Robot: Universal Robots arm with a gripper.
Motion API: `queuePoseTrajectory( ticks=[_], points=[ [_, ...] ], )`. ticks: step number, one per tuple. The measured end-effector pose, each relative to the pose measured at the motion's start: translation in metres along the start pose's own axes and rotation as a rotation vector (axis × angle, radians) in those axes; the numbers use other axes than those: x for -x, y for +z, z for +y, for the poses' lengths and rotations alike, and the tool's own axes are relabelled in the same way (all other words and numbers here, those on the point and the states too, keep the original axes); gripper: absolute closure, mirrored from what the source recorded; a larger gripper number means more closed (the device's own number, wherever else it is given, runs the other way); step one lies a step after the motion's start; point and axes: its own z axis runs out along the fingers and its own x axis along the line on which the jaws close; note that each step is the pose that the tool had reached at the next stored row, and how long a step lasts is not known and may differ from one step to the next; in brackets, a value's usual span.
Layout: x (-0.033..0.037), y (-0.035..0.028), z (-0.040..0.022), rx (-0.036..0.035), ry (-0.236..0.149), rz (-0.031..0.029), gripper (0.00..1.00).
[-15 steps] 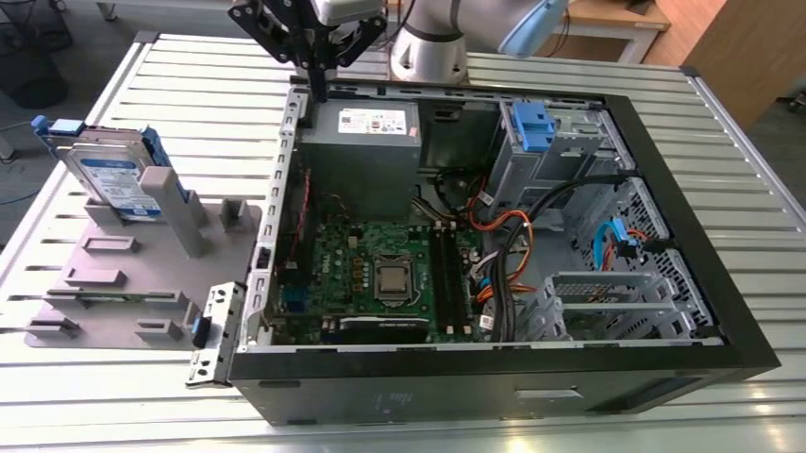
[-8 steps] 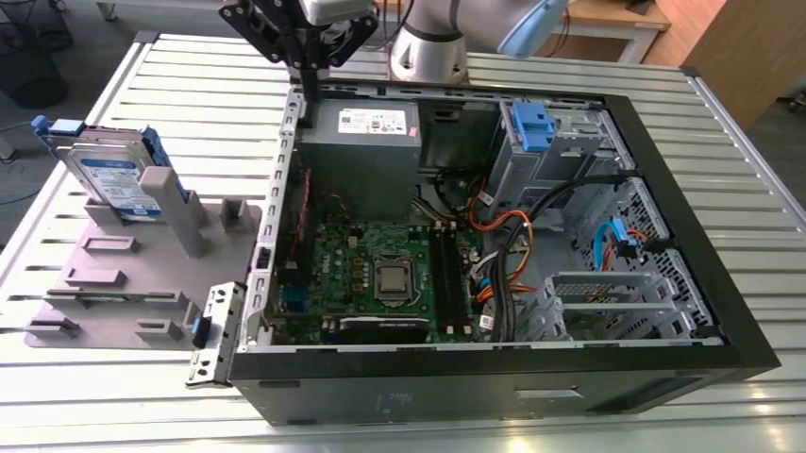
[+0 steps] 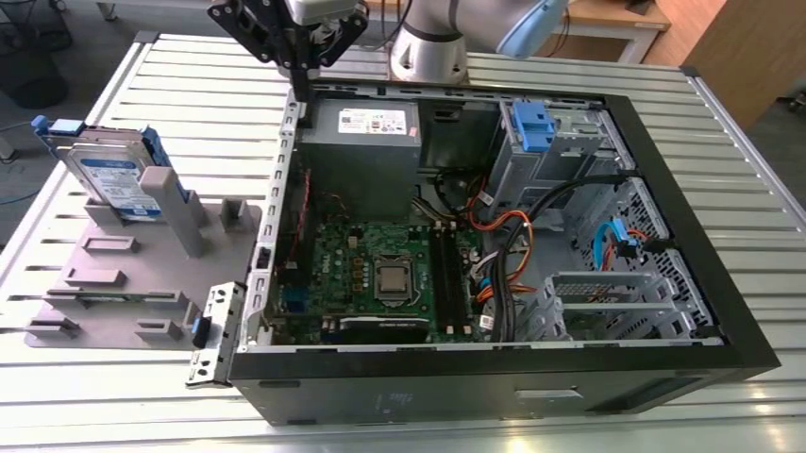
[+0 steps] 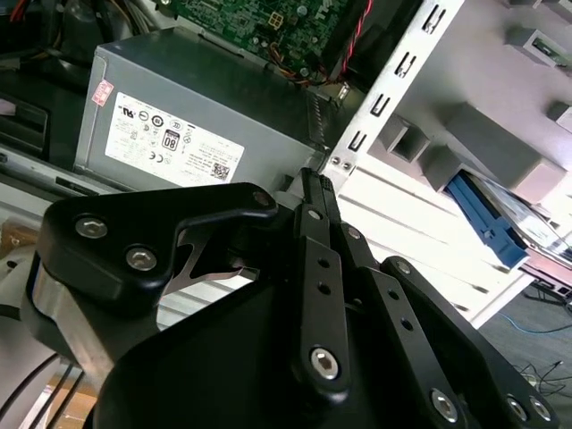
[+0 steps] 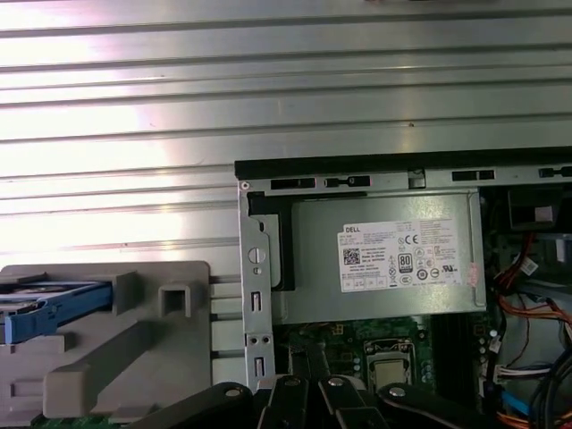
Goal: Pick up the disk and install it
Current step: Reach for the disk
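In the exterior view, an open computer case [image 3: 686, 203] lies on a slatted metal desk [image 3: 189, 85], its motherboard [image 3: 359, 250] facing up. The end effector [image 3: 301, 92] hangs over the case's far corner on the exterior view's left, its fingers together and holding nothing, right above the wall beside the grey power supply [image 3: 365, 151]. The disk [image 3: 111, 175] is well apart from it, outside the case. It stands on edge in a grey fixture [image 3: 126, 274] near the desk's edge on the exterior view's left, with its blue carrier frame around it. An upright drive bay [image 3: 554, 142] with a blue tab stands at the case's far side, towards the exterior view's right.

In the second wrist view, the end effector [image 4: 315, 183] has its black fingers meeting at a narrow tip over the case's perforated wall, with the power supply [image 4: 197, 134] and its white sticker just beyond. The disk [image 4: 487, 219] shows as a blue edge in the fixture [image 4: 487, 134], past the case wall.

In the first wrist view, the power supply [image 5: 384, 259] fills the case's corner, the motherboard [image 5: 349, 338] adjoins it, and the disk [image 5: 54, 299] sits in the fixture [image 5: 170, 357] beside the case on the desk [image 5: 268, 89].
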Motion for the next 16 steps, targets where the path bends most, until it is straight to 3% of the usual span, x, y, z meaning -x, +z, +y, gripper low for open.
queuePoseTrajectory(
  ticks=[16],
  points=[
    [-0.0156,-0.0003,-0.0012,-0.0001,0.000,0.0000,0.89]
  ],
)
